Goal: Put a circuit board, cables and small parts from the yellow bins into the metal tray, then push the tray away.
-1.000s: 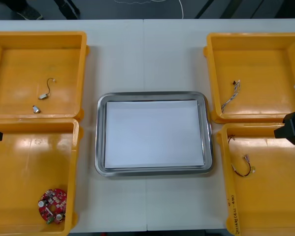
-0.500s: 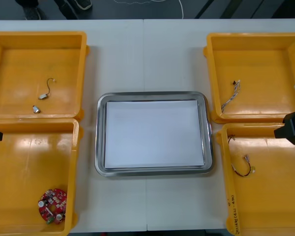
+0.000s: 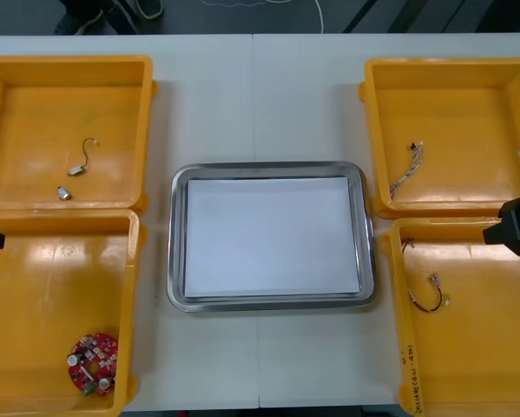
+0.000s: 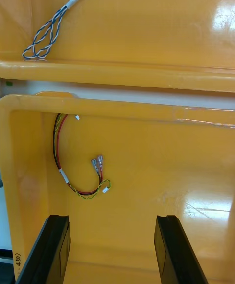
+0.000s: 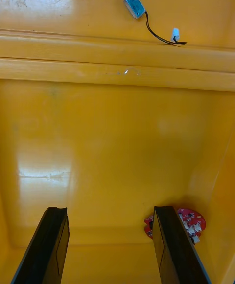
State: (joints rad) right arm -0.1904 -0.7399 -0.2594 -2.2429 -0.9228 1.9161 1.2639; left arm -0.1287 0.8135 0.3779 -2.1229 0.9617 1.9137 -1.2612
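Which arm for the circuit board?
Left. The left gripper, fingers open, hangs over the near left bin with the circuit board beside one finger; the right gripper is across the tray.

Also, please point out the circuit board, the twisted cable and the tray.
red circuit board [image 3: 92, 362], front view, middle of disc
blue and white cable [image 4: 61, 15], right wrist view, twisted stretch
metal tray [image 3: 268, 167], front view, far rim

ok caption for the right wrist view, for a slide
Right gripper open over a yellow bin, red and yellow cable lying just ahead
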